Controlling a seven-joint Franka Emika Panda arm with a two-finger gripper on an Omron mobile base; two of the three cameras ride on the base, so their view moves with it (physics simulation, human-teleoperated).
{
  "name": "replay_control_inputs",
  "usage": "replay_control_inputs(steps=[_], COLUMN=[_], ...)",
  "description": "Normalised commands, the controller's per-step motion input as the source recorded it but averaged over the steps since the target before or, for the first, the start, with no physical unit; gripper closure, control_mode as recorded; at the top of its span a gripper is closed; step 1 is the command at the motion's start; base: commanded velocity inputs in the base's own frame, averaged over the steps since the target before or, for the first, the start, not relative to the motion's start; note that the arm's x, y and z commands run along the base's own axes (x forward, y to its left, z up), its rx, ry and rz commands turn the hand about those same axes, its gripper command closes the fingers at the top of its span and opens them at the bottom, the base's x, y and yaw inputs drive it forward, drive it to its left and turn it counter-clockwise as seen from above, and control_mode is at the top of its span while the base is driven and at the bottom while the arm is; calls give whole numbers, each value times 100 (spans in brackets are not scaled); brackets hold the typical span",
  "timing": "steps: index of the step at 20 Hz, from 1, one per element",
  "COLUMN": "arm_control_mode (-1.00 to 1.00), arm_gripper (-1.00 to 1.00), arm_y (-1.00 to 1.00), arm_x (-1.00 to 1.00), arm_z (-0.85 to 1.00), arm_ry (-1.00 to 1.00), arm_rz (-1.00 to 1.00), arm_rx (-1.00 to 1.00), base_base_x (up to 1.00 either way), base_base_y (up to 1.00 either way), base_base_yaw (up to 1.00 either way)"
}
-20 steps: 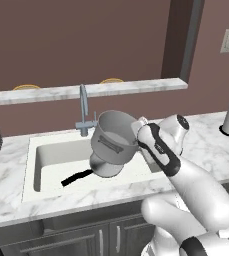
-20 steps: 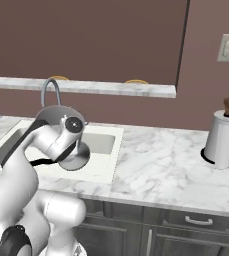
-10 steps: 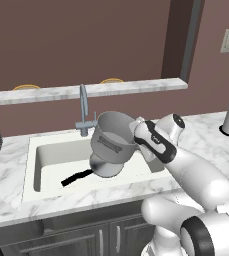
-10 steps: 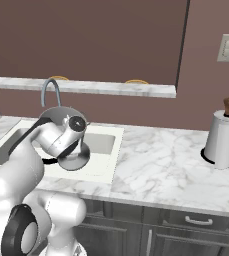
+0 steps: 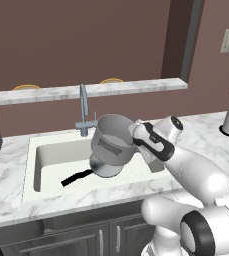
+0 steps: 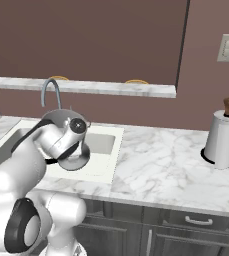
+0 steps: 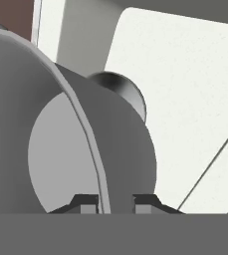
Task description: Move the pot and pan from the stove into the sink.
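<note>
From the left base view, my pincer [image 5: 134, 131] is clamped on the rim of the pot [image 5: 112, 145], which hangs tilted above the sink [image 5: 46, 155], its mouth tipped toward the camera. The pan [image 5: 105, 166] already lies in the basin right under the pot, its black handle reaching out toward 8 o'clock. The faucet [image 5: 85, 114] stands at about 11 o'clock from the pot, close to its rim. To do this step well, I judge I should level the pot first, then lower it into bare basin at 9 o'clock of the pan, so it does not land on the pan or catch the faucet.

From the right base view, my own arm covers most of the pot, and I see just a round metal bottom [image 6: 75, 157] below my wrist, over the basin; whether that is the pot's base or the pan I cannot say for sure. The worktop [image 6: 161, 165] runs off toward 3 o'clock, with a paper towel roll [image 6: 222, 140] well apart, so nothing on that side hampers the descent.

From the hand view, the pot's wall [image 7: 120, 144] passes between my two finger tips [image 7: 88, 203], one inside and one outside, jaws pressed tight on the thin rim. The white basin floor [image 7: 185, 89] lies beyond, toward 1 o'clock. I should keep the grip firm until the base rests, since a rim grip on a tilted pot may slip.
</note>
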Motion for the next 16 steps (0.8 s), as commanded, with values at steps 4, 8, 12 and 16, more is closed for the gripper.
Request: replay_control_inputs(steps=[4,8,12,16], arm_control_mode=[-100,-100,-100,-100], arm_gripper=[100,100,100,100], arm_y=[0,1,4,7], arm_x=[17,26,28,28], arm_z=[-28,-23,-26,-29], arm_ry=[0,0,0,0], arm_rz=[0,0,0,0], arm_rx=[-1,-2,-3,-4], base_base_x=[0,0,0,0], base_base_y=[0,0,0,0], base_base_yaw=[0,0,0,0])
